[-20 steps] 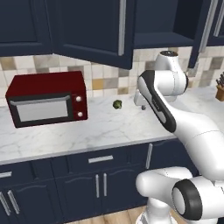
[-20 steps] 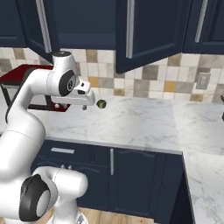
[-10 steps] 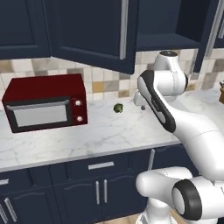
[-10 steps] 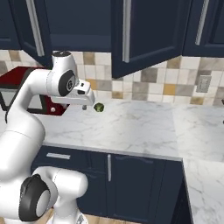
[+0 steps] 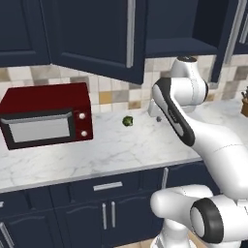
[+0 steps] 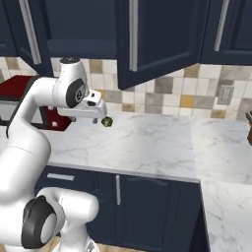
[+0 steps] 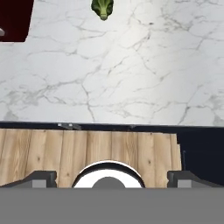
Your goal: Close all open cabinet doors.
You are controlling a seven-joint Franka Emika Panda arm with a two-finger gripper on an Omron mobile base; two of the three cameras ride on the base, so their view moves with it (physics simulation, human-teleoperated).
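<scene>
Two tall navy cabinet doors hang open over the counter. The middle door (image 5: 97, 36) (image 6: 160, 42) swings out toward me, its silver bar handle (image 5: 130, 34) facing front. The other open door (image 5: 227, 41) (image 6: 30, 37) stands edge-on beside the dark cabinet opening (image 5: 177, 24). My gripper (image 7: 112, 177) hangs low over the counter's front edge, well below both doors. It is open, its two tips wide apart with nothing between them. The hand (image 5: 156, 110) (image 6: 91, 110) points down at the marble.
A red microwave (image 5: 46, 118) (image 6: 19, 88) sits at the counter's left. A small green vegetable (image 5: 128, 120) (image 6: 106, 121) (image 7: 102, 8) lies on the marble counter (image 5: 121, 150). A knife block (image 5: 244, 104) stands far right. Closed navy doors (image 6: 226, 29) flank the open ones.
The whole picture has shifted a little, so the base has moved and the cabinets loom larger. The arm keeps its pose and both doors stand as before.
</scene>
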